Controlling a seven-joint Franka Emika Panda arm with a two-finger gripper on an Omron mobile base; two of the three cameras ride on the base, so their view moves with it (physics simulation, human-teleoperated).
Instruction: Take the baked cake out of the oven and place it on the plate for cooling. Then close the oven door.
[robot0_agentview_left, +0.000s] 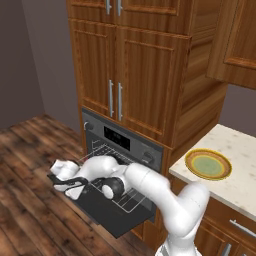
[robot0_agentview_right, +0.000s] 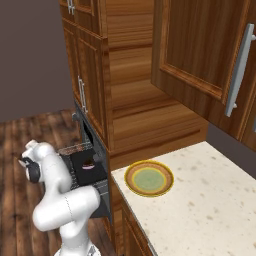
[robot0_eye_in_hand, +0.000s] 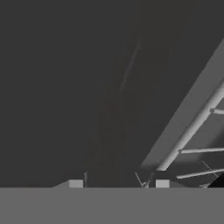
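Reaching low over the dropped oven door (robot0_agentview_left: 107, 212) toward the cake (robot0_agentview_right: 88, 164) on the wire rack (robot0_agentview_right: 75, 149), plate (robot0_agentview_left: 208, 164) waiting on the right counter (robot0_agentview_right: 200, 210), gripper (robot0_agentview_left: 75, 182) spread impossible to tell.

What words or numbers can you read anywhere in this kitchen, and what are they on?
None can be read.
The dark grey built-in oven has a black display strip with faint pale marks, too small and blurred to read.
The round knobs beside it show no readable signs.
The round yellow-rimmed plate, the wooden cabinet doors and the speckled white counter carry no writing.
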